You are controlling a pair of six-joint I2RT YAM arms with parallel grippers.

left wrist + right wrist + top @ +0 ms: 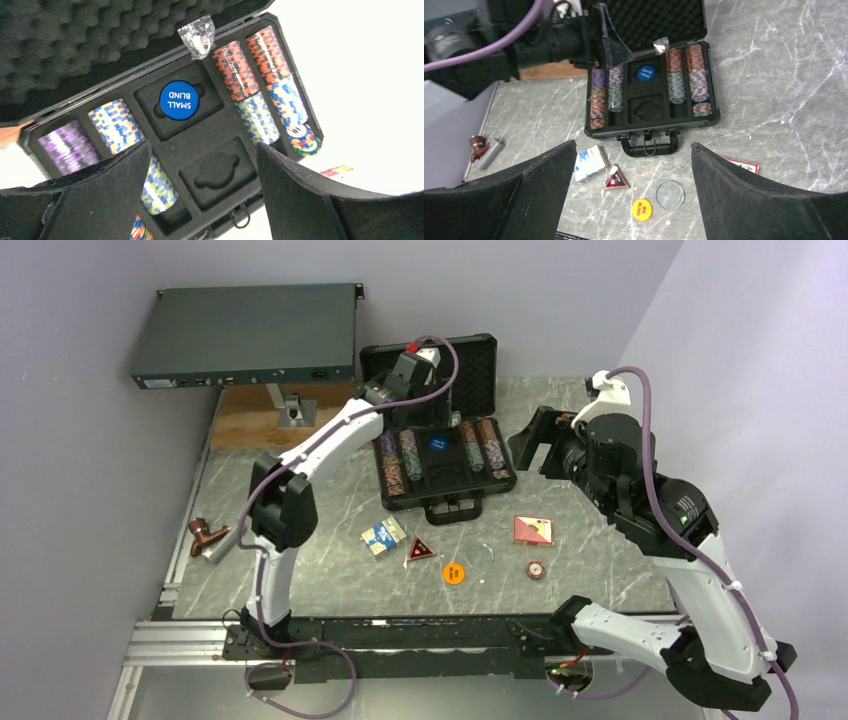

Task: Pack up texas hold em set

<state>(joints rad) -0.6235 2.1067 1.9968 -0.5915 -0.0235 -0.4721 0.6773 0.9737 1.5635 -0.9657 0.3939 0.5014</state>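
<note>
The black briefcase (475, 360) lies open at the table's back, lid up, with striped chip rows (400, 462) on both sides. A blue SMALL BLIND button (179, 100) sits in its upper middle recess; the lower recess (217, 170) is empty. My left gripper (200, 170) hovers open and empty above the case. My right gripper (530, 445) is open and empty, raised to the right of the case. On the table in front lie a blue card deck (589, 162), a red triangle (616, 179), an orange BIG BLIND button (642, 209) and a red deck (533, 529).
A clear disc (670, 194) and a small round chip (536, 568) lie near the orange button. A small plastic bag (199, 36) rests at the case's hinge. A large grey electronics box (250, 335) stands at back left. A brown piece (205, 532) and a metal cylinder (222, 543) lie at the left edge.
</note>
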